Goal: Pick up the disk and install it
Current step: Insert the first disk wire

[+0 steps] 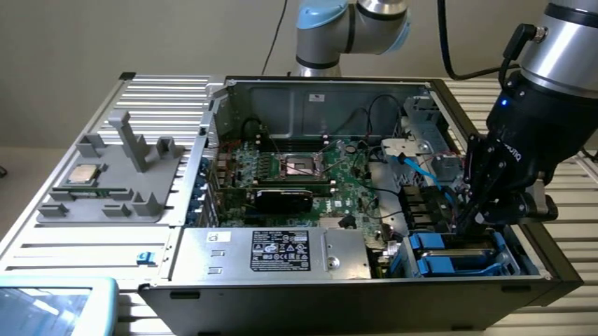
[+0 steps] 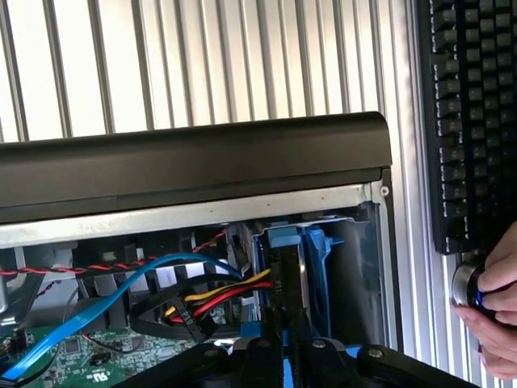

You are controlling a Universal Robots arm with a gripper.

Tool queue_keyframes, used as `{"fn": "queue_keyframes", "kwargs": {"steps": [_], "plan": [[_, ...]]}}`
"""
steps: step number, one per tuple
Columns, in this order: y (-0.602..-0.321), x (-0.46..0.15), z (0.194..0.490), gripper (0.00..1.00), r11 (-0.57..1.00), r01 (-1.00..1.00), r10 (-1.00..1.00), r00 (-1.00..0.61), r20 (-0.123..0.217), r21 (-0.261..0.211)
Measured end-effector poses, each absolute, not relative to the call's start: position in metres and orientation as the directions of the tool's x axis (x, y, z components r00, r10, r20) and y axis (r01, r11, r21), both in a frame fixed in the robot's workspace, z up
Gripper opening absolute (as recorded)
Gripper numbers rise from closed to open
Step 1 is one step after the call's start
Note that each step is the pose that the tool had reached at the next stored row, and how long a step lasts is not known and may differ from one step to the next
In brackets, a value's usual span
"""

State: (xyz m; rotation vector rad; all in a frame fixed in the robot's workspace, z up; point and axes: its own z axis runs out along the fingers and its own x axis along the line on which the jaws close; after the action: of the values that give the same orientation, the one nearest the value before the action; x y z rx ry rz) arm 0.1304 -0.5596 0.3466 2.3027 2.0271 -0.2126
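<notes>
The disk (image 2: 287, 275) stands on edge as a dark slab with blue rails, set into the blue drive bay (image 2: 323, 267) at the corner of the open computer case (image 1: 374, 294). My gripper (image 2: 287, 343) is shut on the disk's edge from above, one finger on each side. In the exterior view the gripper (image 1: 475, 222) reaches down into the blue drive bay (image 1: 458, 255) at the case's front corner, on the exterior view's right. The arm hides most of the disk there.
Red, yellow and blue cables (image 2: 186, 295) lie beside the bay. A silver box with a black label (image 1: 271, 252) fills the case front. A grey fixture (image 1: 108, 189) with a small square chip (image 1: 86, 173) sits outside. A keyboard (image 2: 472, 121) and a person's hand (image 2: 494, 311) are nearby.
</notes>
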Motion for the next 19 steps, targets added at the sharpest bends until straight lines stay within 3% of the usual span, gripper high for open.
{"fn": "queue_keyframes", "kwargs": {"steps": [19], "plan": [[-0.5596,0.1304,0.3391,0.16,-0.127,0.991,0.982,0.120,-0.147,-0.041]]}}
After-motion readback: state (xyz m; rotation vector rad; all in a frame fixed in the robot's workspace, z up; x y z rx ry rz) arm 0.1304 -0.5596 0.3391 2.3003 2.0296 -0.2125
